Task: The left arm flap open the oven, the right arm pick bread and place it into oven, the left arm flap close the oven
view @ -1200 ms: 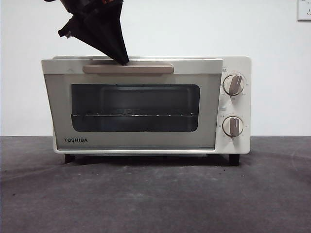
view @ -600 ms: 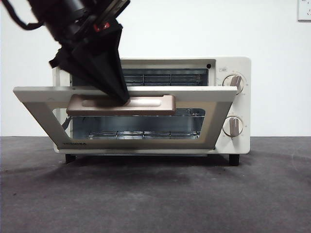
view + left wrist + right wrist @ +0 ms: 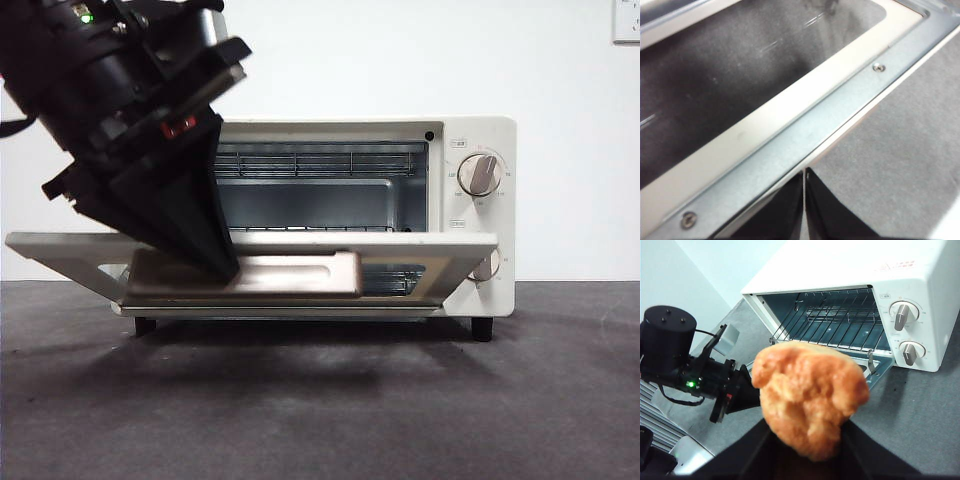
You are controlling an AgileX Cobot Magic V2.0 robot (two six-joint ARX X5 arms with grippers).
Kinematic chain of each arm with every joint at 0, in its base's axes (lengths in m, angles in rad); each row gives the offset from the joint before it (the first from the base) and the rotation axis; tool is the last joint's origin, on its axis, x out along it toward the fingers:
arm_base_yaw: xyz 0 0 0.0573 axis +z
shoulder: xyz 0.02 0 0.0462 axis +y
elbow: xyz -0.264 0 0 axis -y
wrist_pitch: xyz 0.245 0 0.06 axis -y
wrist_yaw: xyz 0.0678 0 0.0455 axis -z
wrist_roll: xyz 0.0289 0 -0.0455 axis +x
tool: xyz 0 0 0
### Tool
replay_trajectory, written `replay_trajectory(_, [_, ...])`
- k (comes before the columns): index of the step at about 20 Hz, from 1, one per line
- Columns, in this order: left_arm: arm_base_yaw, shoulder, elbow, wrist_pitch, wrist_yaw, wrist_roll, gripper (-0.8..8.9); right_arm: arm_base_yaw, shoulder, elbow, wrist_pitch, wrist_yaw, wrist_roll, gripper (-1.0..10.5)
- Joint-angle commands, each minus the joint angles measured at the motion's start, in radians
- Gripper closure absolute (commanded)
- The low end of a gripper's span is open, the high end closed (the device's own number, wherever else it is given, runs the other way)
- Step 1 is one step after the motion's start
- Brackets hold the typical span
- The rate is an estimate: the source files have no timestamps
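Cream oven [image 3: 470,215] door dropped open, left gripper [image 3: 222,268] pressing down by handle [image 3: 290,275], right gripper [image 3: 807,440] grasping bread [image 3: 810,395]

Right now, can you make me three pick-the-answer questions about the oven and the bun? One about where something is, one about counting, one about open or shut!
1. Where is the bread?
A. on the wire rack
B. held in the right gripper, outside the oven
C. lying on the table

2. How many knobs does the oven have?
A. one
B. two
C. four

3. How is the oven door?
A. shut tight
B. swung down, almost flat
C. taken off

Answers:
1. B, because the right wrist view shows the bun between that arm's jaws, with the oven farther off.
2. B, because the right wrist view shows an upper knob and a lower knob.
3. B, because the front view shows the wire rack uncovered, and the left gripper pressing down by the door's handle.
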Motion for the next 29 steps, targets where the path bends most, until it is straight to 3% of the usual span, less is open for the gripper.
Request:
replay_trajectory(1, [-0.017, 0.011, -0.004, 0.069, -0.056, -0.032, 7.98, 0.005, 0.003, 0.014, 0.01, 0.0, 0.011, 8.1])
replay_trajectory(10, [-0.076, 0.011, -0.092, 0.165, -0.095, -0.08, 7.98, 0.005, 0.003, 0.014, 0.01, 0.0, 0.011, 8.1])
replay_trajectory(17, [-0.088, -0.005, -0.099, 0.14, -0.062, -0.093, 7.98, 0.005, 0.003, 0.014, 0.011, 0.0, 0.021, 8.1])
replay_trajectory(21, [-0.088, -0.13, -0.067, 0.06, -0.054, -0.094, 7.98, 0.005, 0.016, 0.014, 0.011, -0.006, 0.055, 8.1])
replay_trajectory(24, [-0.088, -0.28, -0.026, -0.035, -0.054, -0.093, 7.98, 0.006, 0.066, 0.014, 0.025, -0.055, 0.072, 8.1])
replay_trajectory(29, [-0.088, -0.508, 0.032, -0.158, -0.064, -0.093, 7.98, 0.059, 0.21, 0.014, 0.159, -0.079, 0.098, 8.1])
